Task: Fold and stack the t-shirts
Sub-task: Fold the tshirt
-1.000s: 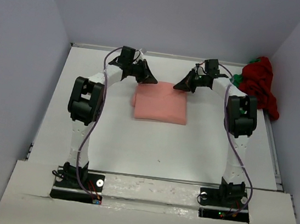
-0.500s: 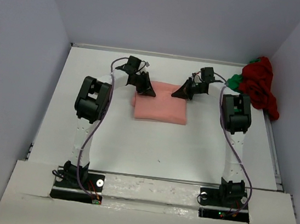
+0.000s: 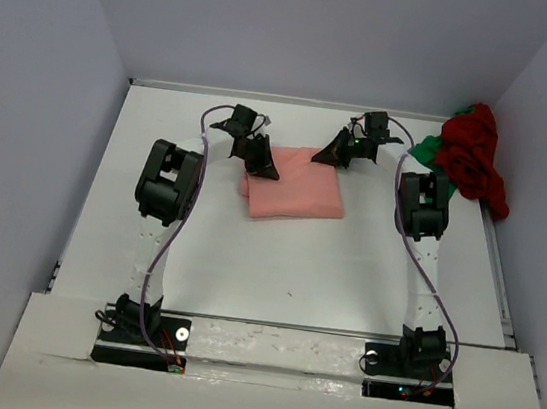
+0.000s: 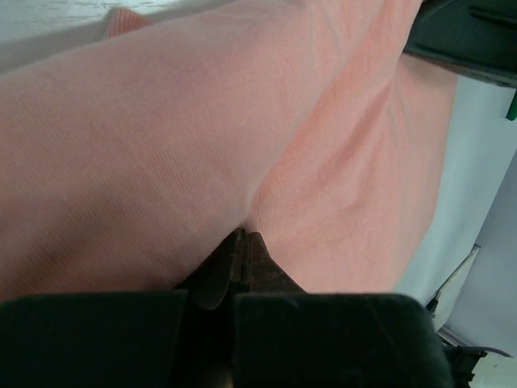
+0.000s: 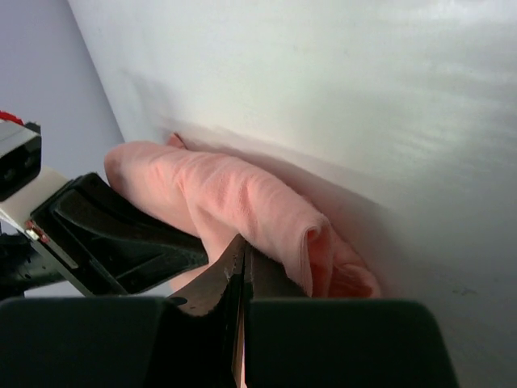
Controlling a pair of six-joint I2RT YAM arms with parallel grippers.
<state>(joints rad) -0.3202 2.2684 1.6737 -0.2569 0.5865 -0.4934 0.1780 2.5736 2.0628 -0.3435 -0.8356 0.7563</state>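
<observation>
The salmon-pink t-shirt (image 3: 300, 193) lies folded into a slightly skewed rectangle at mid-table. My left gripper (image 3: 273, 174) is shut, its tip pressed against the shirt's left far part; the left wrist view shows the closed tips (image 4: 244, 236) dug into the pink cloth (image 4: 161, 121) with nothing between them. My right gripper (image 3: 320, 157) is shut at the shirt's far right corner, its tips (image 5: 243, 241) against the rolled fold (image 5: 242, 194). The dark red t-shirt (image 3: 477, 156) and the green t-shirt (image 3: 426, 148) lie crumpled together at the far right.
The white table (image 3: 295, 268) is boxed in by grey walls at the left, back and right. The crumpled pile sits against the right wall, just beyond my right arm's elbow (image 3: 425, 204). My left arm's elbow (image 3: 167, 183) hangs left of the pink shirt.
The left gripper slid toward me and the right gripper moved away, both staying shut. The pink shirt has turned a little anticlockwise, its right side now farther back.
</observation>
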